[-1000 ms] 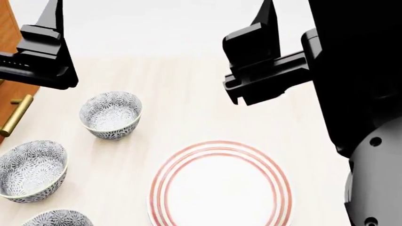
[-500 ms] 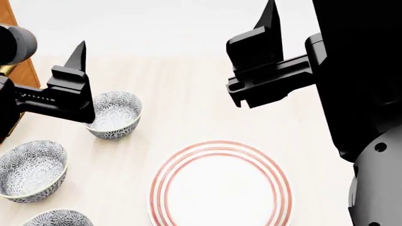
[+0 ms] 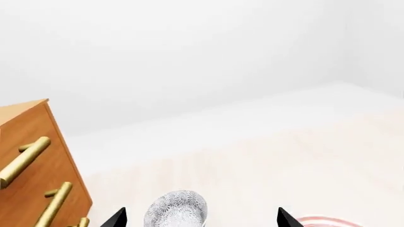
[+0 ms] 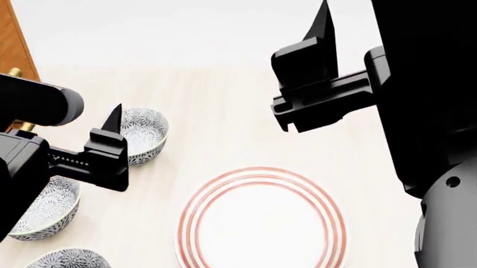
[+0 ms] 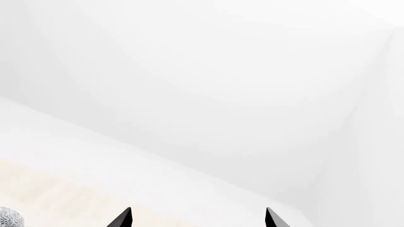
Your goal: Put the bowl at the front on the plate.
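Three grey-blue floral bowls stand in a row on the left of the pale table. The bowl (image 4: 145, 134) farthest forward in that row also shows in the left wrist view as the bowl (image 3: 177, 213), lying between and just beyond my fingertips. My left gripper (image 4: 111, 120) is open and empty, hanging over that bowl's near left rim without touching it; its tips (image 3: 198, 222) stand wide apart. The plate (image 4: 261, 173), white with red rings, lies right of the bowls, its edge (image 3: 322, 221) in the left wrist view. My right gripper (image 4: 322, 28) is open and empty, high above the table (image 5: 197, 220).
The middle bowl (image 4: 44, 209) is partly hidden under my left arm, and the nearest bowl (image 4: 71, 258) is cut by the picture's lower edge. A wooden drawer cabinet (image 3: 31, 179) with gold handles (image 4: 15, 72) stands at the table's left. My dark right arm fills the right.
My left arm has swung down and rightward from the upper left, coming to hang over the farthest bowl and covering part of the middle bowl. The right arm has barely moved.
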